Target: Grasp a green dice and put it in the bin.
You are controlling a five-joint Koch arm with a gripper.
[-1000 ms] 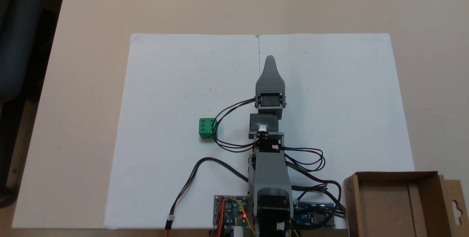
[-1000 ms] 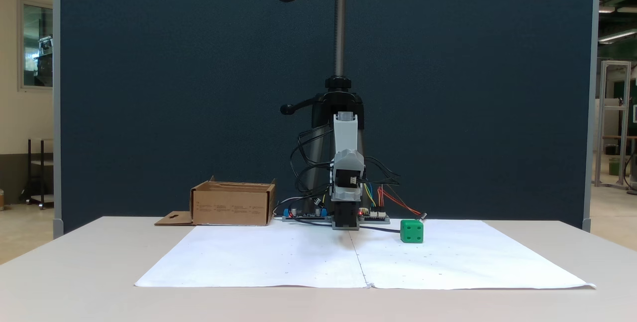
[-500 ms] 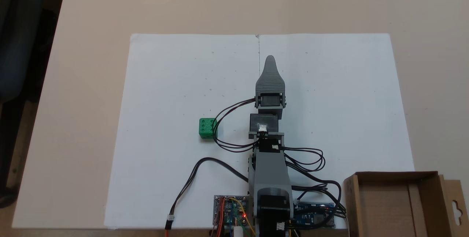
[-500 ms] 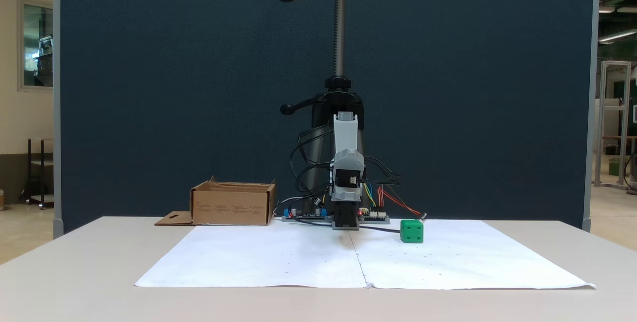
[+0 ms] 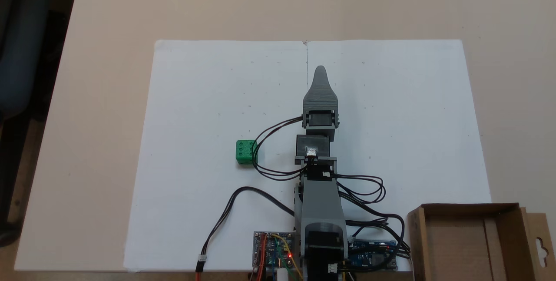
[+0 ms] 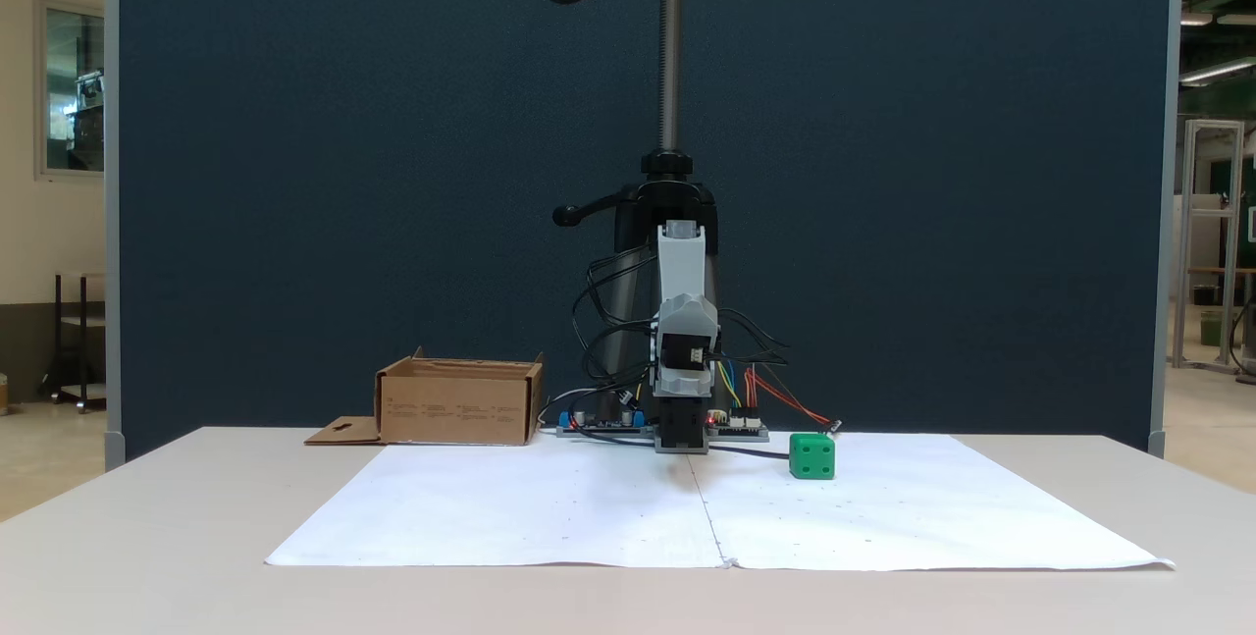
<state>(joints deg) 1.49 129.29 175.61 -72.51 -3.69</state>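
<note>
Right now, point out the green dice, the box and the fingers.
green dice [image 5: 245, 151]: fixed view from above, top face.
box [image 5: 460, 237]: fixed view from above, bare inner floor.
fingers [image 5: 320, 74]: fixed view from above, upper finger near its tip.

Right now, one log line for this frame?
arm: parked, jaws part open | green dice: on paper, ungrasped | bin: empty | stage: pre-grasp

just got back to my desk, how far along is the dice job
Nothing looks done yet. The small bright green plastic dice sits on the white paper sheet, apart from the arm. The gripper holds nothing; its fingers are part open. The brown cardboard box bin looks empty. Reaching, grasping, carrying and dropping all remain.
</note>
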